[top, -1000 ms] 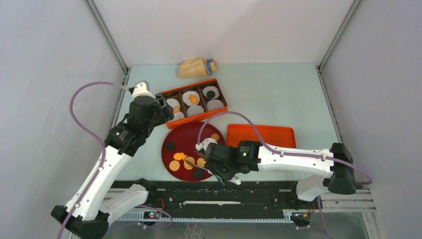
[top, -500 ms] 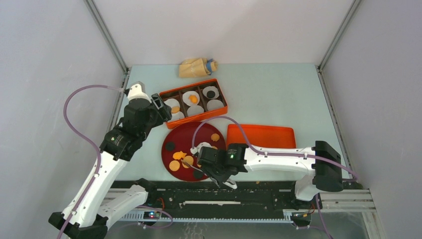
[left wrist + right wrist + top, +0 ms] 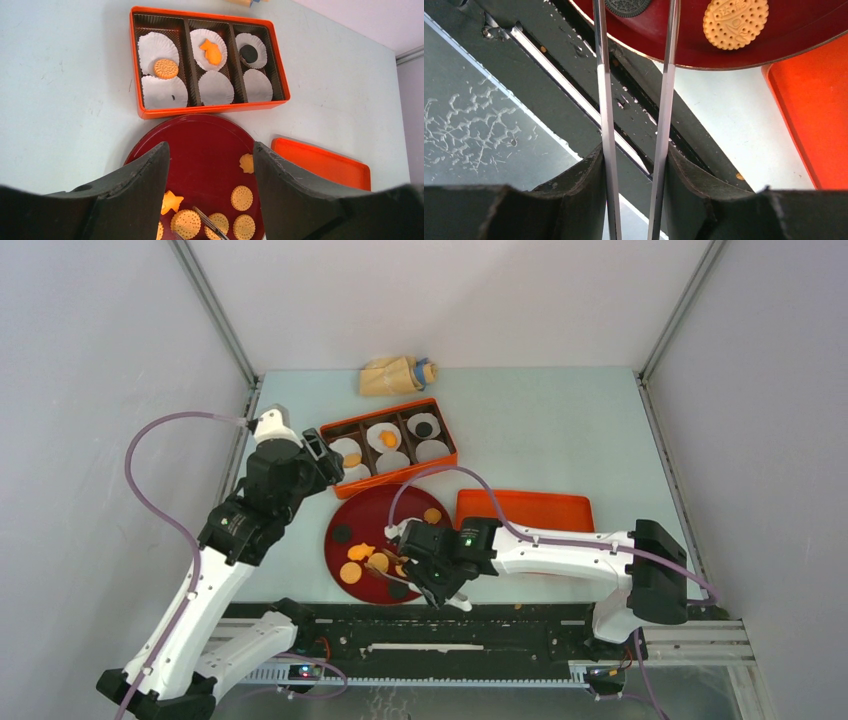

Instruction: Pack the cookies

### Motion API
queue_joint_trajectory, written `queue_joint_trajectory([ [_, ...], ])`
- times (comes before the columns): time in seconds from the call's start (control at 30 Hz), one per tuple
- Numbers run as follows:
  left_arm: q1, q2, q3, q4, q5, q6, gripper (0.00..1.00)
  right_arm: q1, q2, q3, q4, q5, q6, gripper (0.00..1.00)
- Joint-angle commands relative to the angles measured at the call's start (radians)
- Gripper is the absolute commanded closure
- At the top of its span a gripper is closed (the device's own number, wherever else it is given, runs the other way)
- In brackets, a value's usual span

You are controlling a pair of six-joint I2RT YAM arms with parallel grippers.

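1. Most cookies [image 3: 241, 198] lie on the dark red plate [image 3: 205, 140]; three sit in paper liners [image 3: 216, 88] in the orange box [image 3: 215, 108].
2. The left gripper [image 3: 210, 147] hovers at the left end of the orange box, jaws spread and empty.
3. The right gripper [image 3: 634, 155] pinches metal tweezers [image 3: 604, 100], whose tips seem to reach among the plate's cookies.
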Motion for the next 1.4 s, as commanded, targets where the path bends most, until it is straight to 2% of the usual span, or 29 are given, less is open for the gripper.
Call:
queue_joint_trajectory([
  [0.0, 0.005, -0.012, -0.010, 0.013, -0.020, -0.003, 0.33, -0.021, -0.029, 0.022, 0.031, 0.025, -0.003, 0.67],
  [0.07, 0.005, -0.010, -0.006, 0.013, -0.020, 0.000, 0.33, -0.041, -0.046, 0.031, 0.028, 0.062, -0.007, 0.71],
  [0.2, 0.005, 0.002, 0.005, 0.014, -0.019, 0.003, 0.33, -0.085, -0.074, 0.075, 0.000, 0.126, -0.035, 0.72],
  [0.43, 0.005, 0.050, 0.018, 0.037, -0.018, 0.009, 0.33, -0.218, -0.051, 0.128, 0.021, 0.120, -0.109, 0.72],
  [0.6, 0.005, 0.096, 0.040, 0.052, -0.005, 0.020, 0.33, -0.295, 0.045, 0.160, 0.041, 0.073, -0.146, 0.71],
  [0.8, 0.005, 0.098, 0.027, 0.051, -0.020, 0.027, 0.33, -0.293, 0.125, 0.175, 0.043, 0.062, -0.160, 0.66],
  [0.93, 0.005, 0.096, 0.021, 0.050, -0.022, 0.029, 0.33, -0.292, 0.131, 0.184, 0.045, 0.065, -0.156, 0.58],
  [1.37, 0.005, 0.092, 0.027, 0.051, -0.010, 0.030, 0.33, -0.290, 0.145, 0.275, -0.013, 0.105, -0.172, 0.54],
])
